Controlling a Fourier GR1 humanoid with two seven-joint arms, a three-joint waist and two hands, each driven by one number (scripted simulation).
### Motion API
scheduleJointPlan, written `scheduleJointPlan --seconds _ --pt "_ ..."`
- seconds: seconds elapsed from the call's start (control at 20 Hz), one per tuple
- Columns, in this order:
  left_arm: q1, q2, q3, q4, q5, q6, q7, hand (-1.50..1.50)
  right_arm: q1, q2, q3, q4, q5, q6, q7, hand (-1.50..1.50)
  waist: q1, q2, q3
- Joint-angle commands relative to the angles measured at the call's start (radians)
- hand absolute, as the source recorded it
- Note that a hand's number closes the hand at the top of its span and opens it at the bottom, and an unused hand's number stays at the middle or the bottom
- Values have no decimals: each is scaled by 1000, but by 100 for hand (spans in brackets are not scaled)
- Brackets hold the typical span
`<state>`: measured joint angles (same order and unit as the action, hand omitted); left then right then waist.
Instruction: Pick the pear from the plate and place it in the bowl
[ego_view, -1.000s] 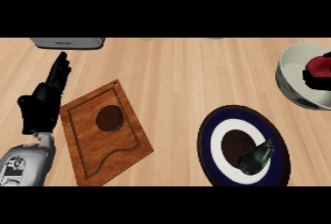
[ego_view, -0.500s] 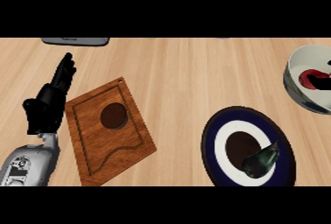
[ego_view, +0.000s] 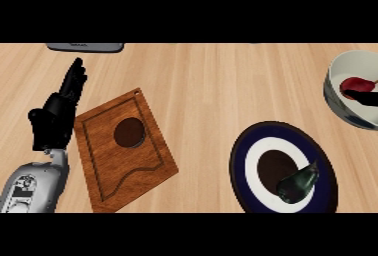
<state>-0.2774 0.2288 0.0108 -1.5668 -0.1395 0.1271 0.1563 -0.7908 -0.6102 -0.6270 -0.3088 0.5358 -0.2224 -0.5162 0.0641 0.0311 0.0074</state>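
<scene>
Now we see our left hand (ego_view: 59, 107) at the left of the view, fingers straight and pressed together, pointing up, holding nothing; its grey forearm (ego_view: 31, 185) comes in from the lower left. Our right hand's black fingers show at the right edge, in the bowl. Just beside the hand lies a wooden cutting board (ego_view: 125, 152), tilted, with a dark round spot near its upper middle. Well apart to the right sits the plate (ego_view: 251, 145), dark blue at the rim with a white ring and a brown centre. On its lower right part lies a dark green thing. Farther up at the right edge stands the bowl (ego_view: 343, 67), white, with the red pear inside. A grey object (ego_view: 85, 46) shows at the top left
</scene>
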Motion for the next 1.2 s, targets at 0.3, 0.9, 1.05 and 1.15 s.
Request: scheduleJointPlan --seconds 0.3,0.9,1.05,1.15 --pt "61 -20 -17 -39 -27 19 -16 0 0 -104 -120 110 -128 162 -90 -150 -13 -11 -2" --pt "35 12 34 -24 -1 -16 16 0 237 -229 -183 136 -238 545 -298 -150 -46 -21 -3" --pt "-10 20 51 -2 6 -22 26 0 253 -291 -173 127 -241 666 -321 -150 -47 -21 -3" --pt "-31 -8 26 9 -32 10 50 0 266 -233 -156 111 -237 613 -362 -150 -47 -21 -3"
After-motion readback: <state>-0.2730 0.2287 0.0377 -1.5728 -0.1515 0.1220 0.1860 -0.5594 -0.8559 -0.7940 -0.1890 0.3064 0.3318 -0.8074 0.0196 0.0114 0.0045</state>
